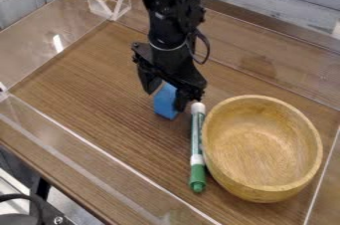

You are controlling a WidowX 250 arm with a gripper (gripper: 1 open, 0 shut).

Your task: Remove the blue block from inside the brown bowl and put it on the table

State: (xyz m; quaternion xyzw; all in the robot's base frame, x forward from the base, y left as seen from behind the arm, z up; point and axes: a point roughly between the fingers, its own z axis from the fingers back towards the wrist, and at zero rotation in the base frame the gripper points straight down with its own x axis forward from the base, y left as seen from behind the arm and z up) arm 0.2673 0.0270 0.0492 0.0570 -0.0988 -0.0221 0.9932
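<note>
The blue block (pixel 166 103) rests on the table (pixel 93 85), just left of the brown bowl (pixel 308 154), which holds nothing. My black gripper (pixel 167 82) hangs straight down over the block. Its fingers (pixel 143 73) stand spread on either side of the block's top, wider than the block, so the gripper is open. The block's upper part is partly hidden behind the fingers.
A green-and-white marker (pixel 197 147) lies lengthwise between the block and the bowl, its white tip almost touching the block. Clear acrylic walls (pixel 40 119) ring the tabletop, and a clear stand (pixel 109 2) sits at the back left.
</note>
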